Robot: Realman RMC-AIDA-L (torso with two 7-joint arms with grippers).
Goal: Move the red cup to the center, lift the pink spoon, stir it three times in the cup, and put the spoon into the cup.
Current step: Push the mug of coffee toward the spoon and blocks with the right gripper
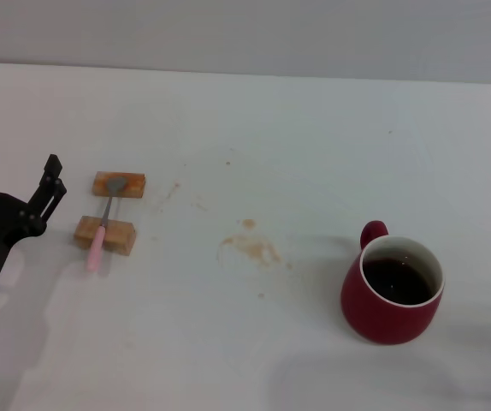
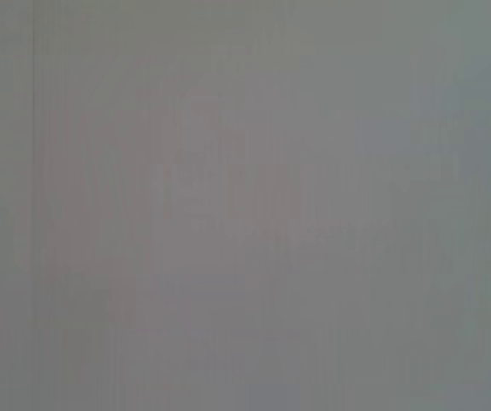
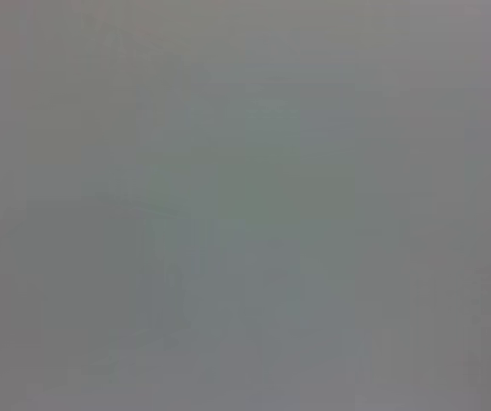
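Step in hand: none of the task's steps has begun. The red cup (image 1: pixel 393 289), holding dark liquid, stands on the tabletop (image 1: pixel 297 137) well apart from the left hand (image 1: pixel 19 184), far across on its right-hand side, not at the centre. The left hand sits at the tabletop's edge, fingers spread, holding nothing. The pink spoon (image 1: pixel 102 228) lies just beside that hand, bridged across two wooden blocks (image 1: pixel 109 210). The right hand is not in view; both wrist views show nothing usable. A brown stain (image 1: pixel 250 247) marks the centre. Judgement: the next move calls for a grip on the cup, most plausibly by the right arm, then a level carry towards the stain to avoid spilling.
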